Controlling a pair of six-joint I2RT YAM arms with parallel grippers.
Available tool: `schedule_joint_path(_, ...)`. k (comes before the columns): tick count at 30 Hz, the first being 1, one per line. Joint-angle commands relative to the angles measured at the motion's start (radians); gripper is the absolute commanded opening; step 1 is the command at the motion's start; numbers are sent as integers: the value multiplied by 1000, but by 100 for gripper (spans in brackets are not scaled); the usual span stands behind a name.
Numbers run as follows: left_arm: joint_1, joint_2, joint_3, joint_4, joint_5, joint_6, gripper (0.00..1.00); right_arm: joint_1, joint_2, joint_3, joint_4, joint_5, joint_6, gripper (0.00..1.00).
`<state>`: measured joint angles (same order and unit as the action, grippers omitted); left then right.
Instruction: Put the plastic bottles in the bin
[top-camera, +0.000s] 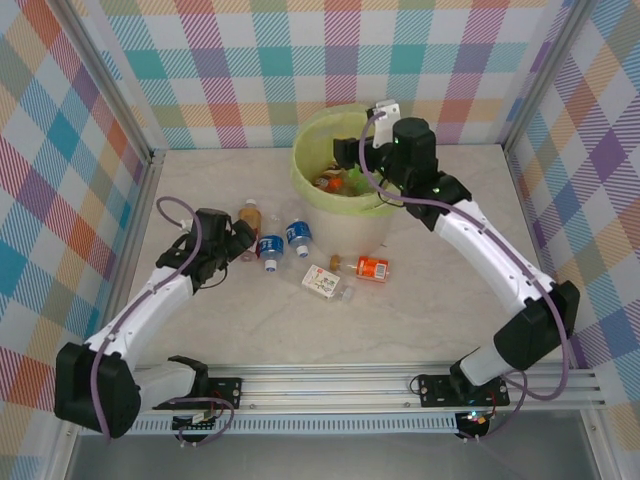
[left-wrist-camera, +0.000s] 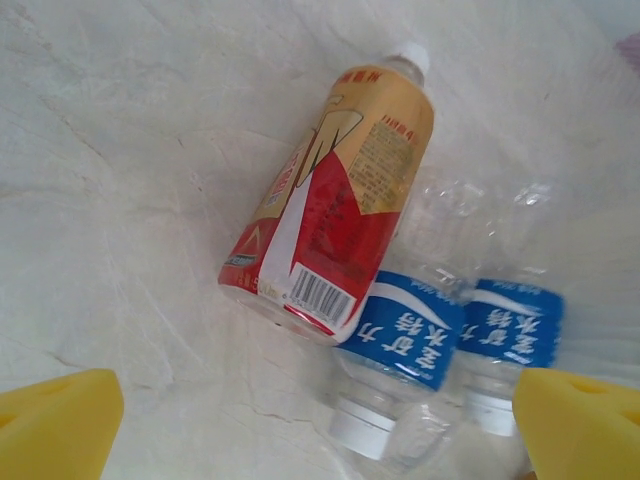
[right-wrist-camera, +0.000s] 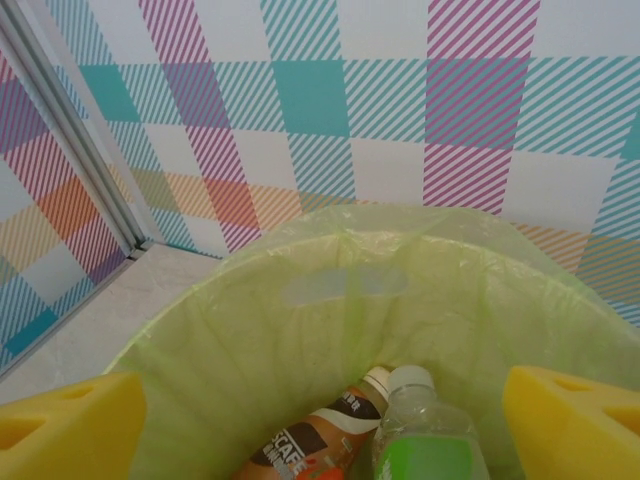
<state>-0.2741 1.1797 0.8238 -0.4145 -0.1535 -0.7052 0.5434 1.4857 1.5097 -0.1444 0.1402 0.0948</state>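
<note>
The bin (top-camera: 312, 190) stands at the back middle, with several bottles (top-camera: 335, 182) inside. My right gripper (top-camera: 347, 152) hovers open over its mouth, empty. In the right wrist view its yellow pads (right-wrist-camera: 65, 430) frame the green-lined bin (right-wrist-camera: 330, 290), where a brown-labelled bottle (right-wrist-camera: 318, 446) and a green-labelled bottle (right-wrist-camera: 425, 445) lie. My left gripper (top-camera: 236, 240) is open above the table beside a red-and-gold bottle (left-wrist-camera: 330, 220) and two blue-labelled bottles (left-wrist-camera: 405, 345) (left-wrist-camera: 512, 335), gripping nothing. An orange-labelled bottle (top-camera: 370, 267) and a crushed white-and-red one (top-camera: 322, 282) lie in front of the bin.
Checked walls close in the back and both sides, with metal frame posts (top-camera: 150, 155) at the corners. The marble tabletop (top-camera: 420, 320) is bare toward the front rail. The red-and-gold bottle (top-camera: 250, 217) and the blue pair (top-camera: 270, 246) lie touching one another.
</note>
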Motion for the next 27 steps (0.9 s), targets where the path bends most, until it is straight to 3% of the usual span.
schedule_joint_path(1, 19, 88, 73, 35, 21, 192, 100, 0, -109, -51, -4, -32, -11, 95)
schedule_joint_path(8, 64, 339, 259, -22, 40, 387, 100, 1, -283, -194, -47, 6, -4, 100)
schedule_joint_path(13, 95, 489, 391, -103, 167, 486, 100, 0, -390, -293, -49, 81, 11, 100)
schedule_joint_path(18, 108, 574, 463, -162, 140, 538, 99, 0, -465, -365, -55, 133, 26, 100)
schedule_joint_path(27, 142, 662, 531, -228, 240, 580, 79, 0, -506, -394, -63, 177, 19, 100)
